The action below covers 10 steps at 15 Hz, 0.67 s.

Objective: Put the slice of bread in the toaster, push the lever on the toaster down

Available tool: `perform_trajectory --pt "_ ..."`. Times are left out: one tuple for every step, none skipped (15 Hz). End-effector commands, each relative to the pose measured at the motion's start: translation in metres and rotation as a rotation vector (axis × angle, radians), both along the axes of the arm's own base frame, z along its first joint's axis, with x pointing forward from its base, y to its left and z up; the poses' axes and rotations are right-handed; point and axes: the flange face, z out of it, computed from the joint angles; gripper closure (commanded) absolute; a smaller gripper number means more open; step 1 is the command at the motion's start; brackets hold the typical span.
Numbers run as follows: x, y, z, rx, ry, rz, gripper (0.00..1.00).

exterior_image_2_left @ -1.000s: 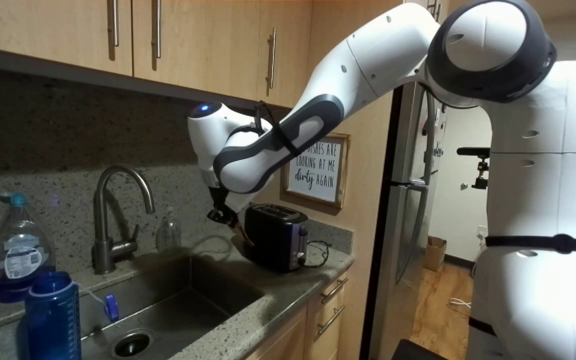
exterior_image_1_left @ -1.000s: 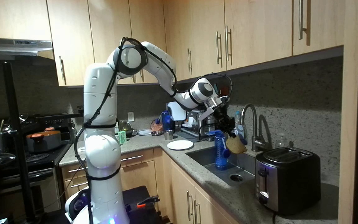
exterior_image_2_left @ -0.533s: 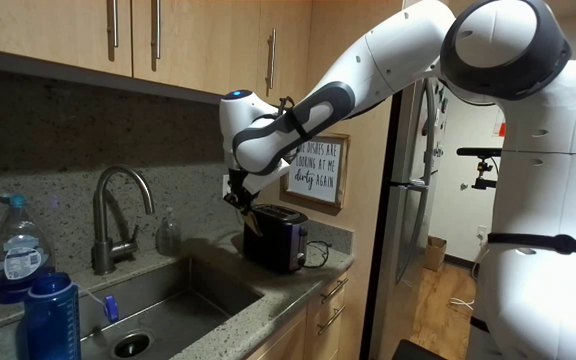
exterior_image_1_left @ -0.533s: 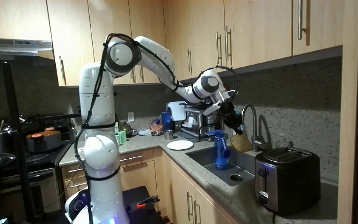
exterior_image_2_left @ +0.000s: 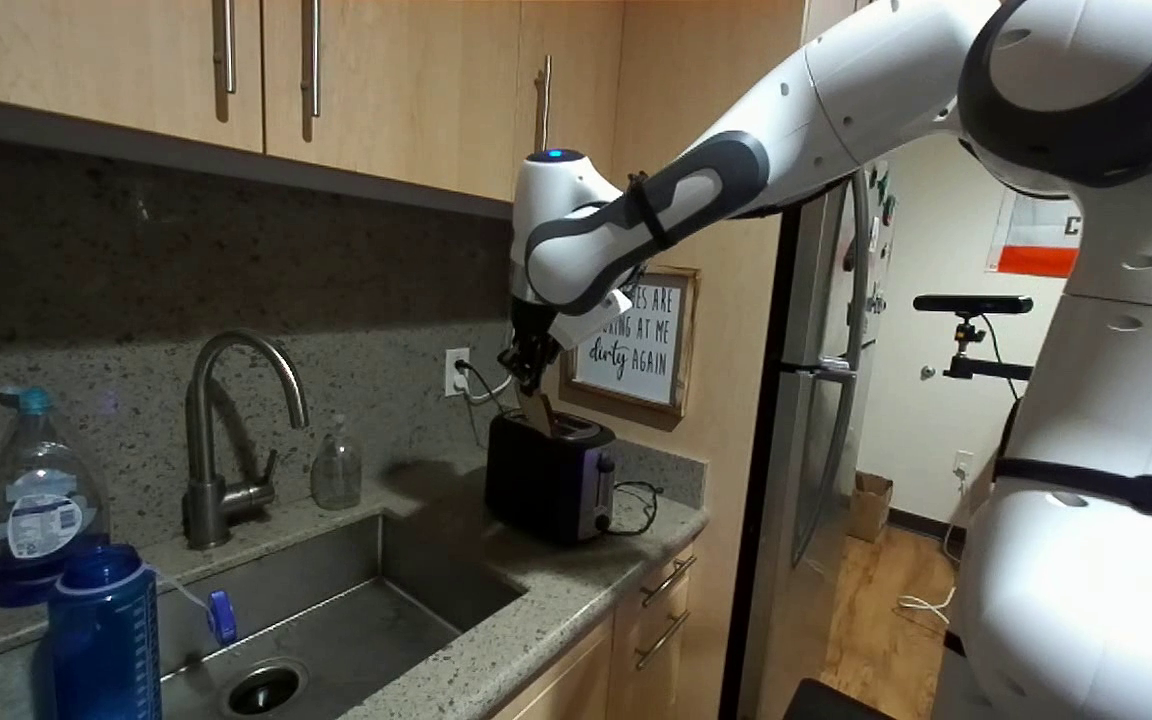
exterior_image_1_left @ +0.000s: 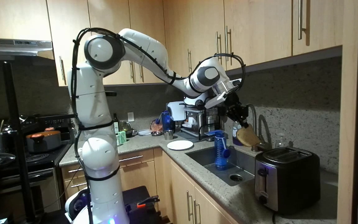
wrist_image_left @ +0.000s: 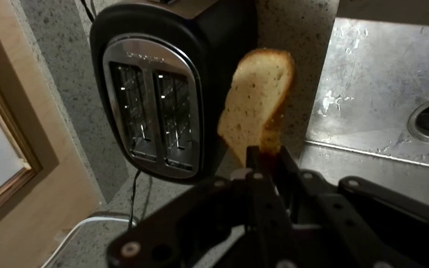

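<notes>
The slice of bread is pale with a brown crust. My gripper is shut on one edge of it, and the slice hangs tilted from the fingertips. In the wrist view the bread is beside the toaster, whose two slots face the camera with no bread in them. In an exterior view the bread is up and to the left of the black and metal toaster. The toaster's lever is near the top of its front panel. In an exterior view the bread overlaps the toaster's top edge.
The sink lies beside the toaster, with a curved faucet and a clear bottle behind it. A blue bottle stands at the sink. A white plate is farther along the counter. A framed sign hangs behind the toaster.
My gripper has carried the bread toward the toaster and upward. In an exterior view the bread has gone from beside the toaster's body to its top edge. The gripper has stayed shut.
</notes>
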Motion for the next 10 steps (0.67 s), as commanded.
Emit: perform_trajectory --pt "-0.020 -0.016 0.021 0.033 -0.094 0.108 0.97" --pt "-0.022 -0.018 0.026 0.044 -0.119 0.140 0.97" --pt "-0.023 -0.020 0.028 0.055 -0.133 0.160 0.97" --pt "-0.024 -0.019 0.030 0.063 -0.136 0.163 0.97" --pt "-0.025 -0.016 0.030 0.063 -0.128 0.154 0.97" --pt "-0.015 -0.021 0.027 0.057 -0.113 0.135 0.88" --pt "-0.016 -0.020 0.028 0.057 -0.114 0.137 0.88" --pt "-0.017 -0.019 0.028 0.057 -0.114 0.138 0.88" --pt "-0.017 -0.018 0.028 0.057 -0.114 0.140 0.88" --pt "-0.017 -0.017 0.028 0.057 -0.113 0.142 0.97"
